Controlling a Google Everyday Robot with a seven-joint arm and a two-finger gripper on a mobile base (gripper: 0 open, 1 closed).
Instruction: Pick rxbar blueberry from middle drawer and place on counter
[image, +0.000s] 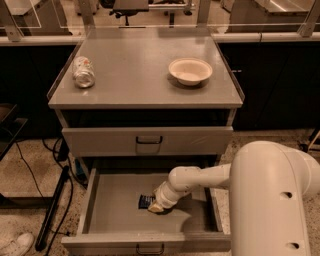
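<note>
The middle drawer (112, 210) is pulled open below the counter (135, 70). The rxbar blueberry (145, 201), a small dark bar with pale lettering, lies on the drawer floor near the middle; only its left end shows. My gripper (156, 205) reaches down into the drawer from the right and sits right on the bar, covering most of it. My white arm (270, 200) fills the lower right of the view.
A silvery can (83, 72) lies on the counter's left side. A cream bowl (190, 70) stands on its right side. The upper drawer (147, 141) is closed. Dark cables and a stand (52, 210) lie on the floor to the left.
</note>
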